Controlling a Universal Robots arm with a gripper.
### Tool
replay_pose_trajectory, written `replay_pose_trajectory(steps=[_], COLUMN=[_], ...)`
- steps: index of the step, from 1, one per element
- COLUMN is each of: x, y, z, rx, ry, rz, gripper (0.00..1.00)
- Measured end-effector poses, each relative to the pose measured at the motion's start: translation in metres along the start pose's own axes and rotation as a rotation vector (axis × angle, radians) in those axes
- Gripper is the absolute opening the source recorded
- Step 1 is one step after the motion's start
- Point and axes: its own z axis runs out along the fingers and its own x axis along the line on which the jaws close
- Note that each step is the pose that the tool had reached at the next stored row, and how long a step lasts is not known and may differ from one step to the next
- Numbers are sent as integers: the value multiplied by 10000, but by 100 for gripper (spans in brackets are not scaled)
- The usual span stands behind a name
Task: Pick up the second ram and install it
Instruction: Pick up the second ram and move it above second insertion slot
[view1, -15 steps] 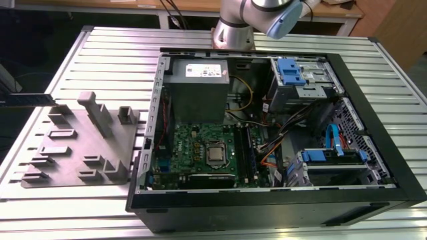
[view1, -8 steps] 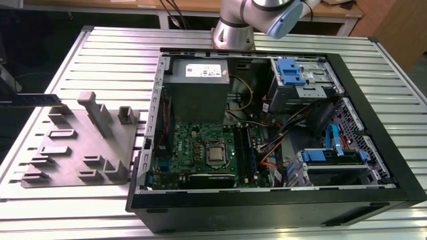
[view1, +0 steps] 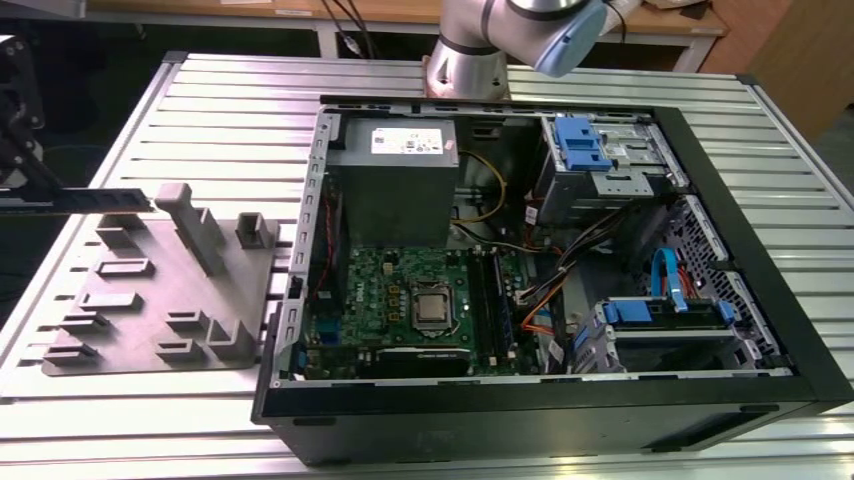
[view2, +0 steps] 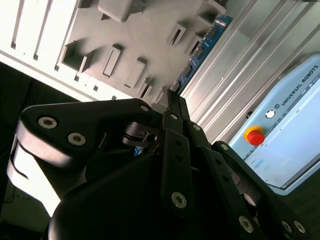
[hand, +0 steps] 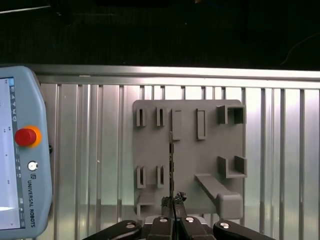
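First wrist view: jaws pressed together on ram (hand: 171, 165), pinching its flat faces; board edge-on over grey fixture (hand: 200, 155). Exterior view: ram above fixture, near worktop (view1: 200, 90) edge at exterior view's left, well apart from case (view1: 534, 400). Grip likely keeps contact edge free.

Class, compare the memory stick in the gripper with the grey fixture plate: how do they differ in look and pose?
The ram is a blue-green board; the fixture plate is plain grey. The ram is a thin strip; the plate is a broad slab with raised blocks. The ram stands on edge, clamped in the gripper; the plate lies flat on the ribbed table. Both sit outside the computer case.
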Motion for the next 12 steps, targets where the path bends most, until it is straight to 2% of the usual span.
replay_pose_trajectory(steps=[12], x=[0], y=[-376], z=[-2], rx=[1], ry=[0], rz=[3], gripper=[8])
